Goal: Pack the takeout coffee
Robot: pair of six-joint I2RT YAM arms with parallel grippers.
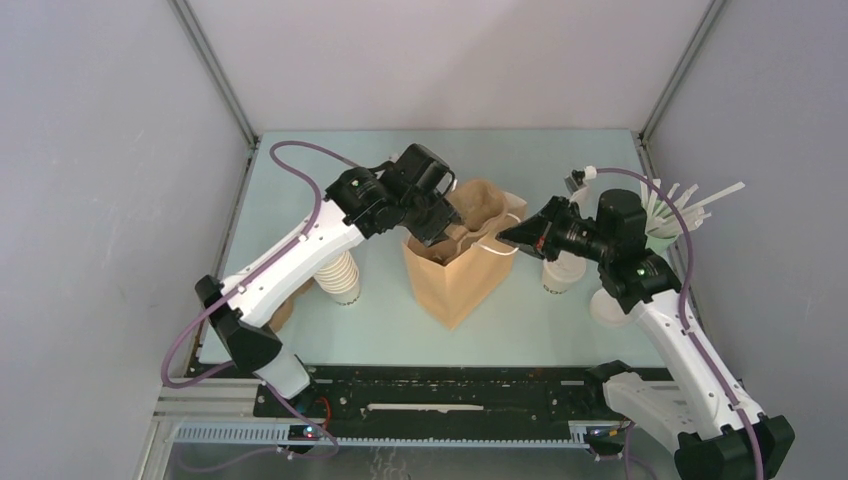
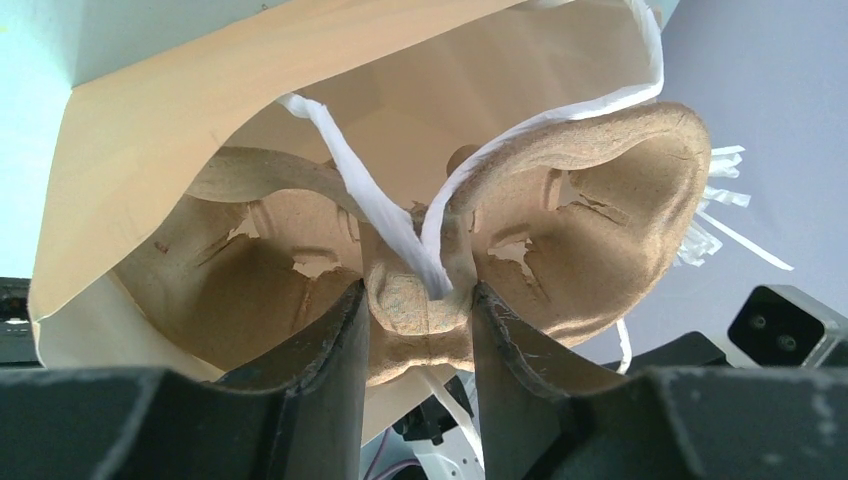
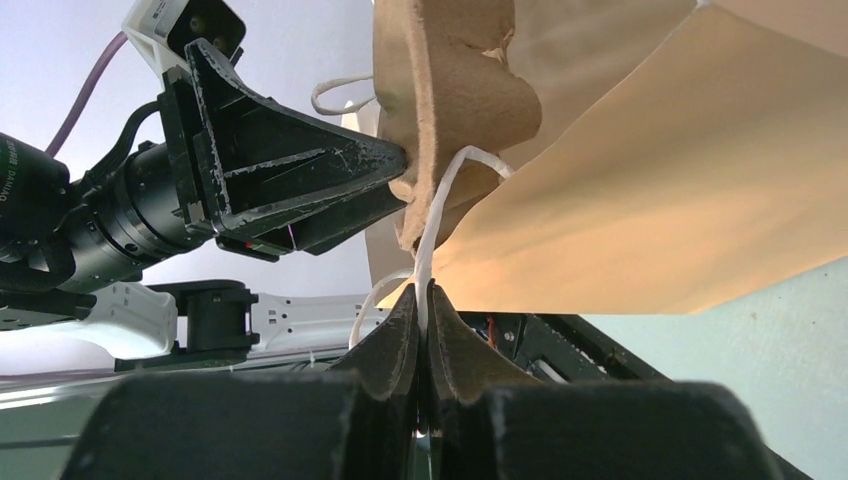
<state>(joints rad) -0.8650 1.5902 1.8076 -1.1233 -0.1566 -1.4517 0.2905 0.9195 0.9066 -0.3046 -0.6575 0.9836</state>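
Observation:
A brown paper bag stands open mid-table. My left gripper is shut on the middle ridge of a brown pulp cup carrier that sits tilted in the bag's mouth; the left wrist view shows the fingers clamping the ridge. My right gripper is shut on the bag's white string handle, its tips closed flat on it. A single cream cup stands right of the bag, its top hidden by my right arm.
A tall stack of nested cream cups stands left of the bag. A loose white lid lies by the right arm. White straws stick out of a holder at the right wall. More brown pulp lies under the left arm.

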